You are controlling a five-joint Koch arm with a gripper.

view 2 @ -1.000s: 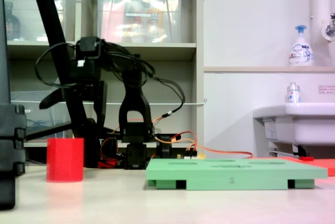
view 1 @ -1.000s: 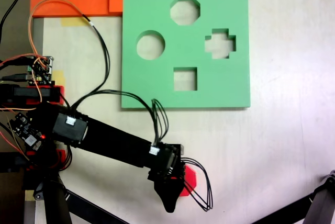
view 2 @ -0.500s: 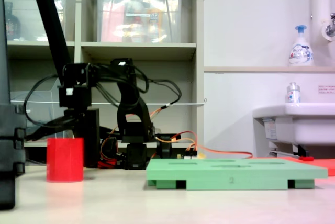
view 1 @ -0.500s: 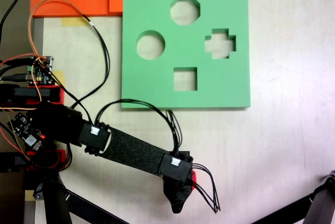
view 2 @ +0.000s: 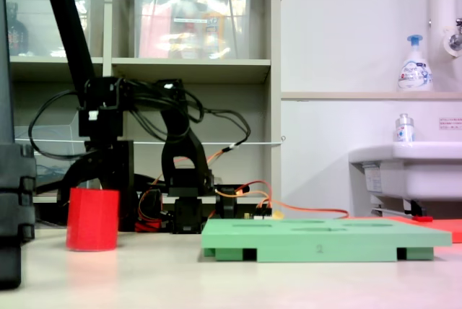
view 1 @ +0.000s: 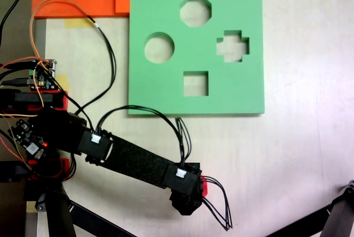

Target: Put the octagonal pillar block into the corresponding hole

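second exterior view: gripper (view 2: 108,179) behind block (view 2: 92,219)

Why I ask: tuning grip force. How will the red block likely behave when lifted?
The octagonal pillar block looks like plastic, so probably light but hard. It already sits slightly tilted at the gripper, so it could tip. Its flat sides should resist rolling.

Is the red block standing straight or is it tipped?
Slightly tipped. In the second exterior view the red block leans a little to one side, with its top edge slanted. The claw is hidden behind it.
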